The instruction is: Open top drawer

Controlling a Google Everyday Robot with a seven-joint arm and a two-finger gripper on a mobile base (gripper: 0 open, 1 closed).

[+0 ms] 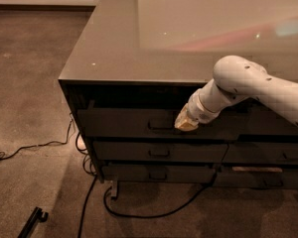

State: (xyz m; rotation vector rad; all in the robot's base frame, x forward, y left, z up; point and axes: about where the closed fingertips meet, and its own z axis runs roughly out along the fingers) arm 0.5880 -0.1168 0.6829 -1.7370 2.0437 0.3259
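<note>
The top drawer is the wide dark front just under the cabinet's top, with a small loop handle at its centre. A dark gap shows above the front. My gripper reaches down from the white arm on the right. Its yellowish tip is against the drawer front at the right end of the handle. The arm hides the drawer front just right of the handle.
Two slimmer drawers lie below, and a right-hand stack beside them. The glossy cabinet top overhangs. Black cables trail on the bare floor at the cabinet's foot, and a dark bar lies at lower left.
</note>
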